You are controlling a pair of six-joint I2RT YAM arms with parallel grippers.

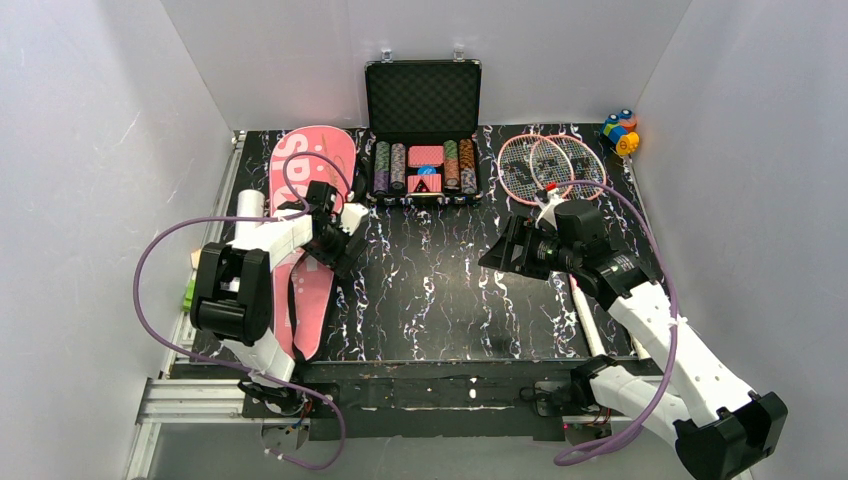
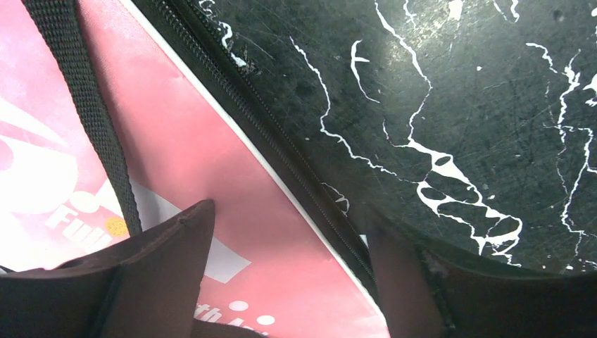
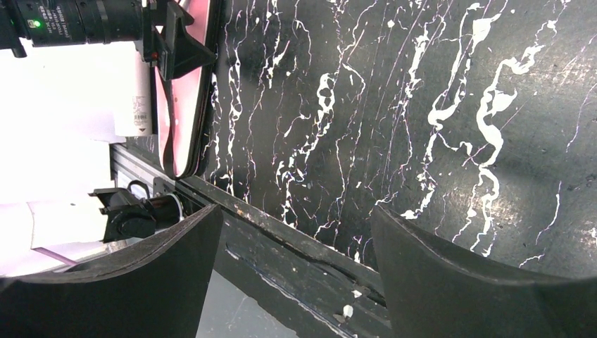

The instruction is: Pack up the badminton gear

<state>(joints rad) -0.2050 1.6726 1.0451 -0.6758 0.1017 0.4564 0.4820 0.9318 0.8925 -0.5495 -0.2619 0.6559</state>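
Overhead view of a black, white-veined surface (image 1: 430, 290) with two robot arms at its near edge. The pink racket cover (image 1: 312, 300) lies flat along the left side, and its black strap (image 2: 91, 113) runs across its face. The two pink-framed rackets (image 1: 550, 165) lie overlapped at the far right, well apart from the cover, and a long white tube (image 1: 247, 212) sits just left of it. An open black case of poker chips (image 1: 422, 130) stands at the far middle, with a small coloured toy (image 1: 620, 132) in the far right corner.

The left tool (image 2: 288, 232) hangs low with its jaws apart, gripping nothing. One finger (image 2: 141, 267) is over the pink fabric and the other is over the bare surface, so they straddle the cover's zipped right edge. The right tool (image 3: 296, 232) is spread wide and empty over bare surface near the middle, pointing left.

The step in hand looks like getting hold of the cover — probably to open it before the rackets go in. The next move likely calls for closing on the thin edge or zip without pinching the strap.
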